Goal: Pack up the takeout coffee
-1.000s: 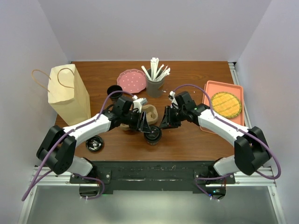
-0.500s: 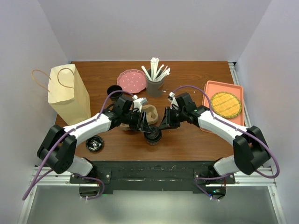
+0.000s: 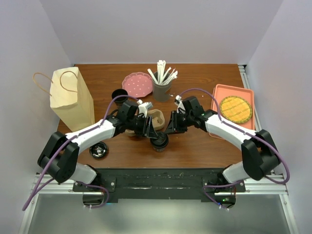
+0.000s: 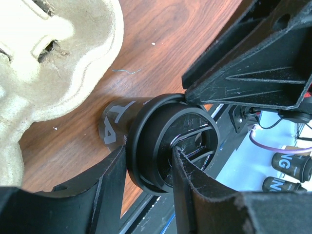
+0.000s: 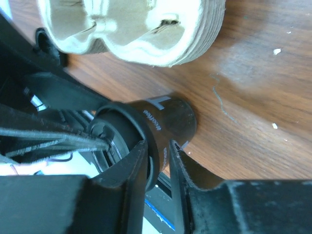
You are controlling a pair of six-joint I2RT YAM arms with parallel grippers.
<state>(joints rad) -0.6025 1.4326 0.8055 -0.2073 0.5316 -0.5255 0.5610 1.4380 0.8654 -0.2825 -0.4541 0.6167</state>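
The top external view looks down from above and behind the arm bases toward the back wall. It is far enough away to take in the whole bench, from the paper bag on the left to the orange tray on the right. The left wrist view sits very close, looking along the left arm's fingers at the takeout coffee. The right wrist view, equally close, looks along the right arm's fingers from the opposite side. All three views share that cup and the pulp cup carrier beside it.
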